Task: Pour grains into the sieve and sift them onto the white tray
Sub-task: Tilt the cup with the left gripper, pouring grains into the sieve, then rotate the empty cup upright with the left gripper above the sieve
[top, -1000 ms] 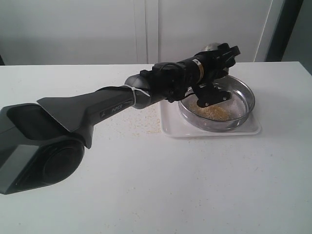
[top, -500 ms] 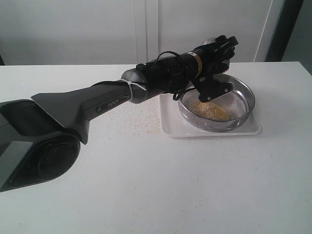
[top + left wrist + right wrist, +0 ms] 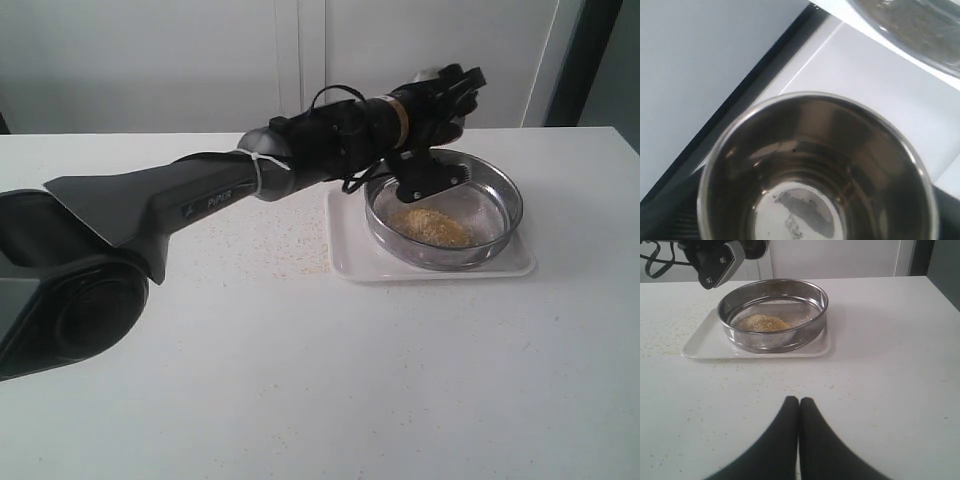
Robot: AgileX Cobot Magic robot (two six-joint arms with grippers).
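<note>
In the left wrist view the steel cup (image 3: 815, 165) runs off the picture's edge and the sieve (image 3: 910, 25) is a blur. In the exterior view the left arm (image 3: 200, 200) covers the sieve's rim at ten o'clock and most of the cup.

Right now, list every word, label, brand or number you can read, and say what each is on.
"PiPER": white letters on the dark grey upper link of the left arm, small but legible.
Nothing else: the wide round steel mesh sieve, flat white rectangular tray and small shiny steel cup carry no readable marks.
</note>
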